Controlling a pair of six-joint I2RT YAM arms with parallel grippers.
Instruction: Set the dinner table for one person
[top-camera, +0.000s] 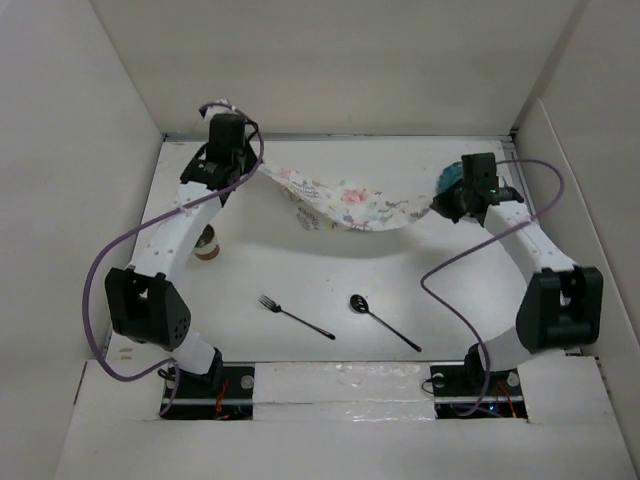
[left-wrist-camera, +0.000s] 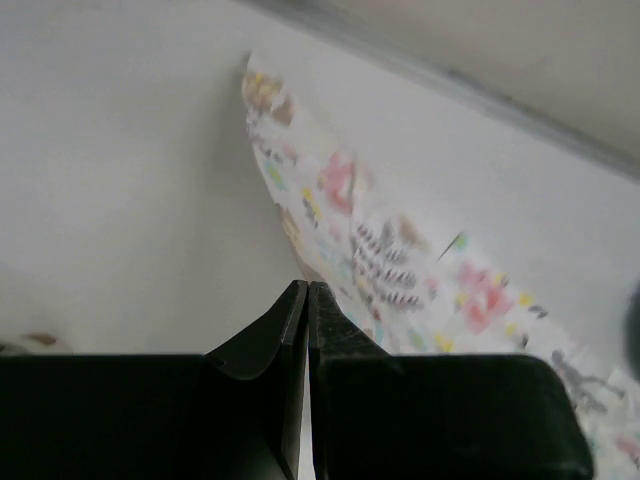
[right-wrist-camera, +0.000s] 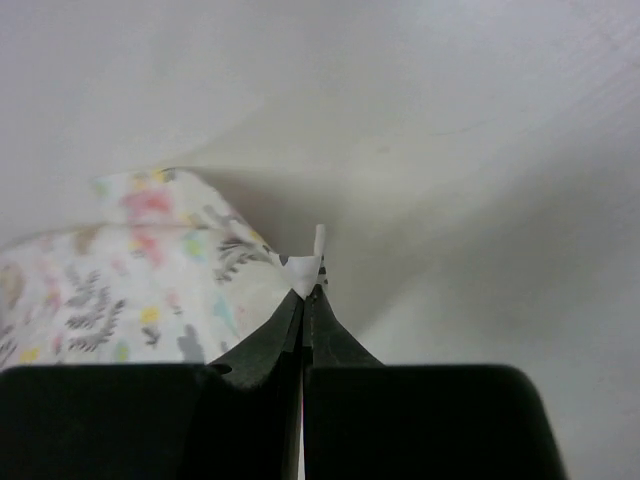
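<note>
The animal-print cloth placemat (top-camera: 345, 198) hangs sagging between my two grippers above the far part of the white dinner table (top-camera: 300, 265). My left gripper (top-camera: 254, 164) is shut on its left end. In the left wrist view the jaws (left-wrist-camera: 307, 290) are closed, with the placemat (left-wrist-camera: 380, 255) running away from them. My right gripper (top-camera: 441, 206) is shut on the right end. In the right wrist view the closed gripper (right-wrist-camera: 310, 295) pinches a white corner of the placemat (right-wrist-camera: 150, 270).
A black fork (top-camera: 295, 315) and a black spoon (top-camera: 385, 321) lie on the near middle of the table. A brown-and-white cup (top-camera: 207, 245) stands partly under the left arm. A teal object (top-camera: 448, 176) sits behind the right gripper. White panels wall the table.
</note>
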